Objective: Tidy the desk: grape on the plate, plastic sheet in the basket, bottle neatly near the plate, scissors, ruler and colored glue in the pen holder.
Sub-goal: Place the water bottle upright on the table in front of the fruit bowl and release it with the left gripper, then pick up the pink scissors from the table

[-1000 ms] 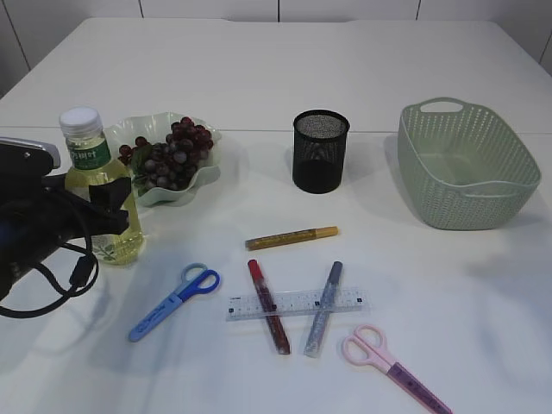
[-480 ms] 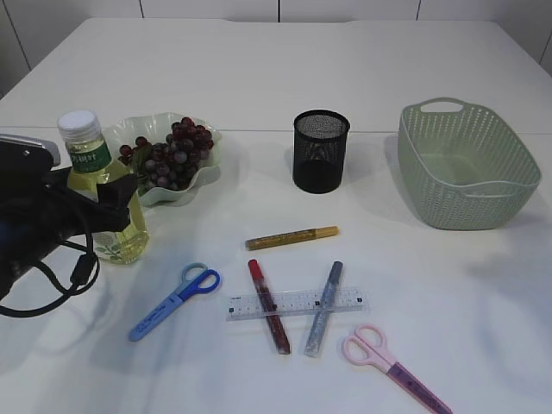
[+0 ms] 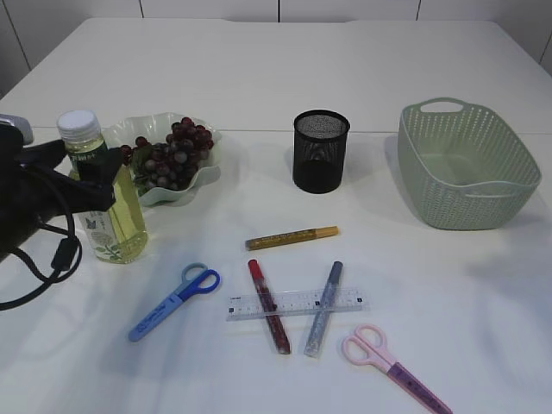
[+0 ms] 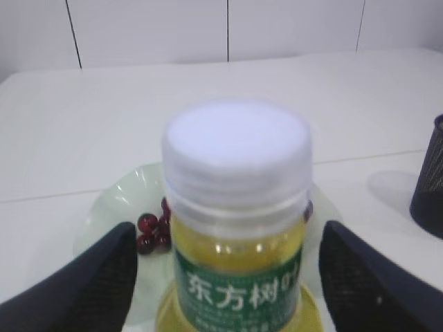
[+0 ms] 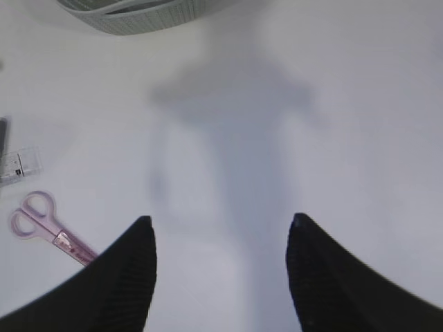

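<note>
Two fingers of left gripper (image 4: 228, 277) stand wide, clear of yellow-oil plastic bottle with white cap (image 3: 102, 191), upright just beside pale green wavy plate (image 3: 200, 177). Retreat straight back; avoid tipping. Right gripper (image 5: 220, 277) wide, empty.

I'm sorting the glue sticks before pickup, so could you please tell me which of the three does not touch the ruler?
The gold glue stick: it lies alone, above the ruler, while the red one and the silver one cross it.
</note>
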Robot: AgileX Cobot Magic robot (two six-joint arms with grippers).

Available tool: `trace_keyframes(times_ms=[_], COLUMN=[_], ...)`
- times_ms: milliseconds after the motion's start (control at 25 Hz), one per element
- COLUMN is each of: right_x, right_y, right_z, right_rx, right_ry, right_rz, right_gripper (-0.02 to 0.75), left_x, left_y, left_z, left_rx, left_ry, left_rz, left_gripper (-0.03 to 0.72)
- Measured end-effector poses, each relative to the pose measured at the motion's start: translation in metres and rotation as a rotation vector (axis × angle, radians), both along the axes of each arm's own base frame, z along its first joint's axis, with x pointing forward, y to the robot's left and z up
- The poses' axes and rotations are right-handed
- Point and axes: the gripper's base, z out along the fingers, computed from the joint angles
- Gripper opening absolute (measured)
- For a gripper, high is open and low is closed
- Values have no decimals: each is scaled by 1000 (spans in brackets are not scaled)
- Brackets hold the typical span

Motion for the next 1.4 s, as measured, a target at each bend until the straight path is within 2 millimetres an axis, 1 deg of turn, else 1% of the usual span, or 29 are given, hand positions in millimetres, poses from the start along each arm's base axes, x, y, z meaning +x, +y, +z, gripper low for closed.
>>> trace_keyframes(times_ms=[360,520,680,800,880,1000,1120,1280,1400], right_x=[0,0,0,0,1,1,1,1,0], right_y=[0,0,0,2,6,13,18,35,49], right_z=[0,0,0,0,0,1,1,2,3], right_rx=[-2,-2,-2,18,57,115,167,202,221], right_ry=[0,0,0,-2,-5,-14,-23,-28,-25], right_rz=[0,0,0,2,30,81,112,224,300], right_gripper=[471,471,471,471,471,471,471,471,471], left_x=[-17,-28,-42,-55,-65,-77,-91,-107,-118], left_y=[4,6,9,12,13,15,17,21,25], left_z=[64,87,107,116,121,135,157,181,198], left_rx=[-47,-53,-49,-36,-26,-11,26,92,106], left_ry=[-193,-196,-149,-72,-12,51,75,147,176], left_rz=[-4,-6,-12,-19,-27,-38,-56,-62,-57], left_gripper=[588,585,582,568,554,540,534,532,531])
